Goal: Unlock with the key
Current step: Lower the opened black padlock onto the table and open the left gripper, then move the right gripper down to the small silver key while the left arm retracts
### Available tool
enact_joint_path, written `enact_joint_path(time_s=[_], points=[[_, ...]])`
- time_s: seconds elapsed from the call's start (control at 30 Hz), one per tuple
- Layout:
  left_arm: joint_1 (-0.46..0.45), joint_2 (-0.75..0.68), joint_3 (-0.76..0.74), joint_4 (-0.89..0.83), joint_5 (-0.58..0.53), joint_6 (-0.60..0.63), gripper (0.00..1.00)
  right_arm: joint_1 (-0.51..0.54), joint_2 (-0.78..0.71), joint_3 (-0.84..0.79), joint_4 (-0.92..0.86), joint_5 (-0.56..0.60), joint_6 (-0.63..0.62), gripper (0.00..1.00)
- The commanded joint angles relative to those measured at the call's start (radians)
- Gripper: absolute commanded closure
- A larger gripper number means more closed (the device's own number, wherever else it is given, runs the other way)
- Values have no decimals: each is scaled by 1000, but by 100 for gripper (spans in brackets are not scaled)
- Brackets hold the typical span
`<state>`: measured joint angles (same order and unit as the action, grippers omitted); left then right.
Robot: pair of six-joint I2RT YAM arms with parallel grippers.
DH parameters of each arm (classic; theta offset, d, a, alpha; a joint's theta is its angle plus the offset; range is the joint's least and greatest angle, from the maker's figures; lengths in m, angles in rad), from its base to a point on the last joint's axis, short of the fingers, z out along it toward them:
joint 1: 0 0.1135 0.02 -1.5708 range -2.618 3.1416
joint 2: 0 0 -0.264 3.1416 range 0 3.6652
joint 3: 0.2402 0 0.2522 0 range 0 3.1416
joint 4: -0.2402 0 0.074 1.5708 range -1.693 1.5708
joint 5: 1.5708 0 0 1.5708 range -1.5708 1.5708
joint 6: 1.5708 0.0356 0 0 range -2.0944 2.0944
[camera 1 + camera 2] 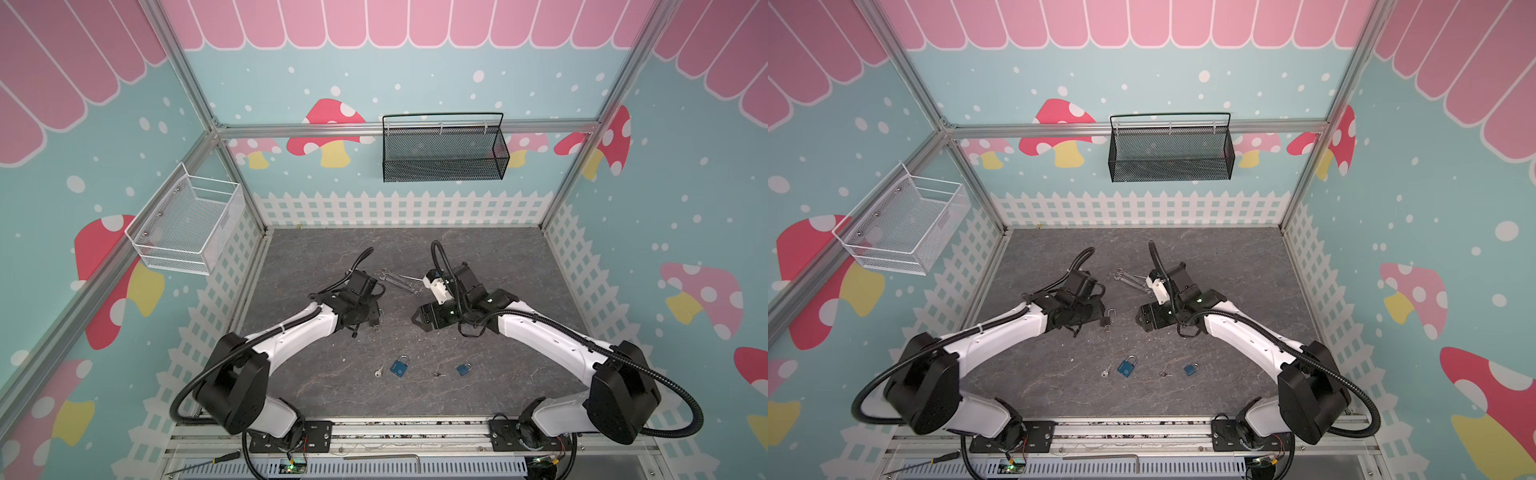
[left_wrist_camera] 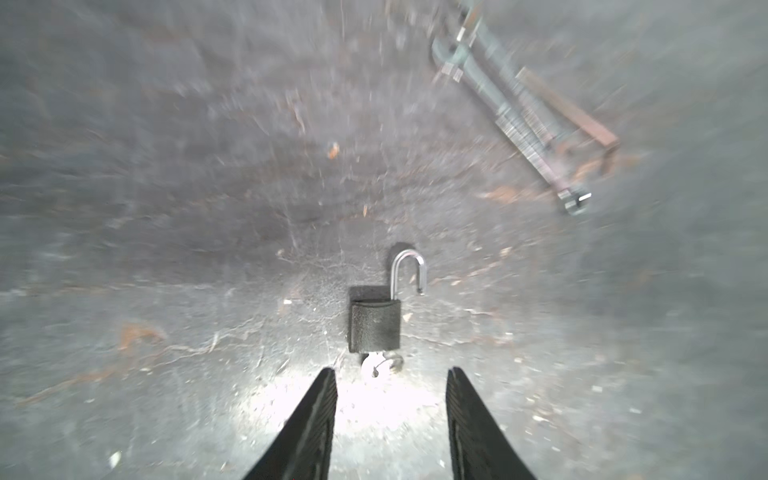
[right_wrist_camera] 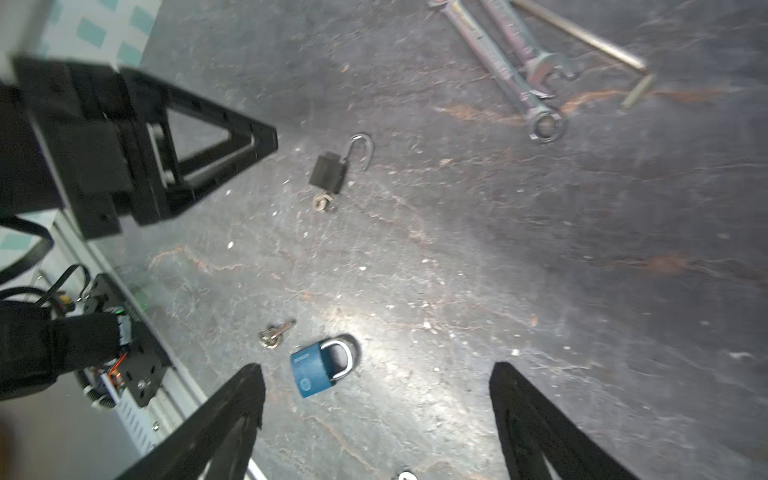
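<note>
A small black padlock [image 2: 375, 326] lies flat on the grey table with its silver shackle [image 2: 409, 270] swung open. A key [image 2: 376, 365] sticks out of its bottom end. My left gripper [image 2: 391, 370] is open just behind the key, its fingers apart and touching nothing. In a top view the padlock [image 1: 1105, 319] lies just past the left gripper [image 1: 1100, 309]. My right gripper [image 3: 376, 368] stands wide open and empty, and in a top view it [image 1: 417, 320] faces the left one across a gap. The right wrist view also shows the black padlock [image 3: 328, 173].
A blue padlock [image 1: 400, 367] with a loose key [image 1: 378, 372] and a smaller blue padlock [image 1: 463, 369] with its key [image 1: 438, 374] lie near the front. Wrenches [image 1: 399, 280] lie behind the grippers. A white basket [image 1: 187, 224] and a black basket [image 1: 442, 149] hang on the walls.
</note>
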<state>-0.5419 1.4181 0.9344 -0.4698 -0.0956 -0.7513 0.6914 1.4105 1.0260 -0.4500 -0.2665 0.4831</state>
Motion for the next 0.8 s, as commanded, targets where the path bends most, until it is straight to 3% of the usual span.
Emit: enact_joint_path(time_s=[0.0, 0.37, 0.77], points=[[42, -125, -70, 19, 24, -37, 57, 101, 12, 38, -22, 19, 84, 12], [161, -488, -231, -62, 109, -50, 57, 351, 122, 49, 24, 67, 260, 13], [205, -639, -285, -130, 104, -87, 56, 415, 352, 197, -11, 36, 234, 14]])
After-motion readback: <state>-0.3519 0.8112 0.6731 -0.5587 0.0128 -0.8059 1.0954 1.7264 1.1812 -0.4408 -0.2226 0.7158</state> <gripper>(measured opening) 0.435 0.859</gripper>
